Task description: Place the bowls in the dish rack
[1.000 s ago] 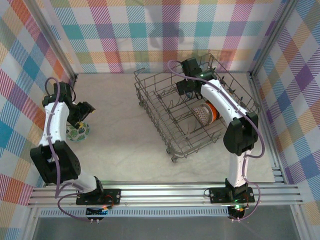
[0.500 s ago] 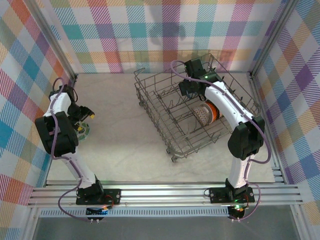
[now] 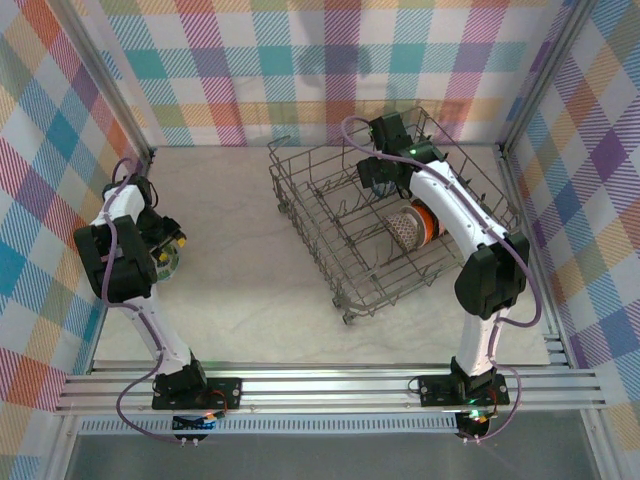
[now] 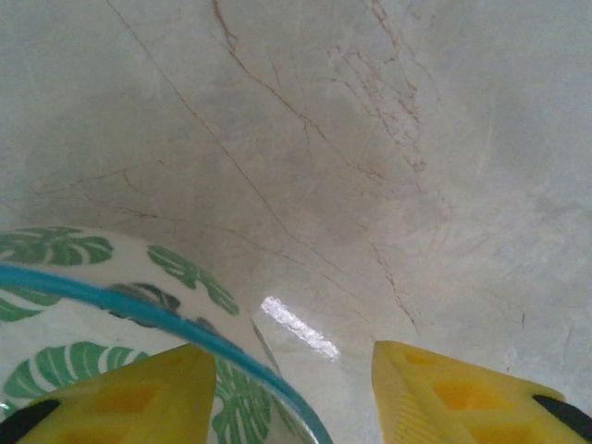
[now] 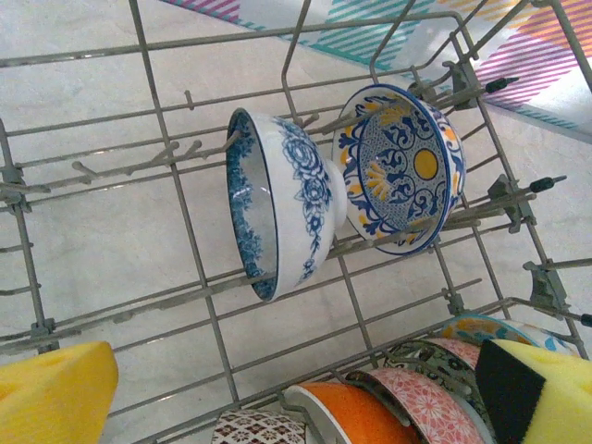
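Observation:
A white bowl with green leaves and a blue rim sits on the table at the far left; from above the same bowl peeks out beside the left arm. My left gripper is open astride its rim, the left finger inside the bowl and the right finger outside, with a gap to the wall. My right gripper hangs open over the dish rack, holding nothing. In the rack stand a blue floral bowl, a blue-and-yellow bowl and an orange bowl.
More patterned bowls stand in a row at the rack's near side, also seen from above as bowls. Upright wire tines stand below the right gripper. Checked walls close in the table on three sides.
The left arm has folded back and lowered its gripper onto the leafy bowl, and its jaws have narrowed around the rim. The right arm has barely shifted over the rack.

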Controlling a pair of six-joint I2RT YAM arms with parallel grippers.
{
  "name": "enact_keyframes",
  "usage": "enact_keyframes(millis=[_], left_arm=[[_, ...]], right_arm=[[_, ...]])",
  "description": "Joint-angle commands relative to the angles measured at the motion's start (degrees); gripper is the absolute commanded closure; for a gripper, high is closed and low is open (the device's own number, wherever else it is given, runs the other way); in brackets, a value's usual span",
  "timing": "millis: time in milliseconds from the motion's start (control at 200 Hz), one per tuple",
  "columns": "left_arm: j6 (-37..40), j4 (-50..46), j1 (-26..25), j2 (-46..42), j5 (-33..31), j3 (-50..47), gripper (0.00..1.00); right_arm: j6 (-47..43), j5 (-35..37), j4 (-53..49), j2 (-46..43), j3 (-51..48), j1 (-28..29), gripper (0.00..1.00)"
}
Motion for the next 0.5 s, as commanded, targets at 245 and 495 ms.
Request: enact_keyframes(millis=[245, 495], left_arm=[[1.82, -2.01, 0.63, 0.04, 0.53, 0.52, 0.79], [1.61, -1.8, 0.58, -2.99, 3.2, -0.22, 0.91]], right_arm=[[0.29, -0.71, -1.5, 1.19, 1.54, 0.17, 0.01], [0.41, -0.69, -1.78, 0.52, 1.48, 0.08, 0.01]])
